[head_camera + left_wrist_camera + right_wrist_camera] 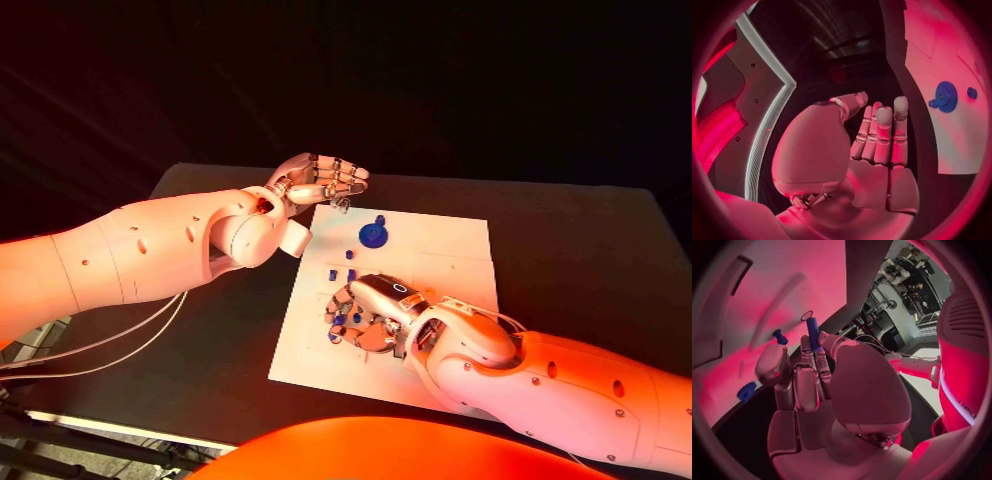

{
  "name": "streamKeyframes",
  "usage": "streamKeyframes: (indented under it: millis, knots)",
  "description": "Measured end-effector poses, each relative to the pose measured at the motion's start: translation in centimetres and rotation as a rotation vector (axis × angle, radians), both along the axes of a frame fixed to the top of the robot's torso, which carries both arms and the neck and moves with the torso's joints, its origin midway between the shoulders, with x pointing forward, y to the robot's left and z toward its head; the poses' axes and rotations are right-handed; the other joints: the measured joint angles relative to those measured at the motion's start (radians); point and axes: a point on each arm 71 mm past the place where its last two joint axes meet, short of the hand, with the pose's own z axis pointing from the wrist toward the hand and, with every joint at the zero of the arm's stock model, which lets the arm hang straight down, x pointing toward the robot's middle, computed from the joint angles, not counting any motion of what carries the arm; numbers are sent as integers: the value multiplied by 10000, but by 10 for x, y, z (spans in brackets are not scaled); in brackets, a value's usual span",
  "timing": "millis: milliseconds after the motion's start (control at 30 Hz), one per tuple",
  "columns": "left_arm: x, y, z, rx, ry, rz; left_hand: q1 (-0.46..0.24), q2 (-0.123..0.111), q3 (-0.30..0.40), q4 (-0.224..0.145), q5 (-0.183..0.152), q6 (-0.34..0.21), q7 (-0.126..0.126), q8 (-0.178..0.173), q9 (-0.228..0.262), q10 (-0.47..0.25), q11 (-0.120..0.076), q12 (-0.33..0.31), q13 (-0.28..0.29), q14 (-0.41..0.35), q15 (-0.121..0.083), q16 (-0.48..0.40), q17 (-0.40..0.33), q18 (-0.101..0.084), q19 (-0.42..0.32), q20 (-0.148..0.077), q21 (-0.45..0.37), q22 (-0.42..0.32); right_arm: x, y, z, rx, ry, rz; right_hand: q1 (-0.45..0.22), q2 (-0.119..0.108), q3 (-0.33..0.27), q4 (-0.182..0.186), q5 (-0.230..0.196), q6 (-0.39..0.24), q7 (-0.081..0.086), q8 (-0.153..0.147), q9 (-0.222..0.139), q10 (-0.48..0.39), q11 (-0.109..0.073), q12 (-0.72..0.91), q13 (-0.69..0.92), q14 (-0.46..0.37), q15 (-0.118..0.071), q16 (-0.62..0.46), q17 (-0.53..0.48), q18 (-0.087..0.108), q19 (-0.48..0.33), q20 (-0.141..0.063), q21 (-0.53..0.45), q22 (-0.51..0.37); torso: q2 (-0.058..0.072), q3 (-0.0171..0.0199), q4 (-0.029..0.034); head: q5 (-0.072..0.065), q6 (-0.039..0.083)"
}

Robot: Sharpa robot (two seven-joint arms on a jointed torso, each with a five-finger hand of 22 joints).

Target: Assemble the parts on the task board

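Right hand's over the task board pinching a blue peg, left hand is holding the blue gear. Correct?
Not quite. The left hand holds nothing; the blue gear lies on the task board, apart from it, as the left wrist view shows. The right hand does pinch a blue peg.

- Your left hand (320, 182) is up off the table with nothing in it, fingers straight and side by side.
- Your right hand (372, 312) is also up off the table, palm down, pinching a blue peg (813, 333) between thumb and fingers.
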Motion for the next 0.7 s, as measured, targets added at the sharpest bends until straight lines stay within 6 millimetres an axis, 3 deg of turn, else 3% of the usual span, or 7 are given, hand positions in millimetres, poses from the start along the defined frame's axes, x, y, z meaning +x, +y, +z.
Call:
streamKeyframes:
  millis: [700]
  knots:
    - [0, 1, 0, 13, 15, 9, 0, 0, 0, 0, 0, 0, 0, 0, 0, 1, 0, 0, 1, 0, 0, 0, -1, 0, 0, 0, 0, -10, -1, -3, -4, -542, -70, 239, 12, 12, 0, -1, -27, 0, 0, -1, 17, 0, 0, 10, 5, 0, 0, 0, 8, 0, 0, 1, 0, -3, 0, 6, 0, 23, -66]
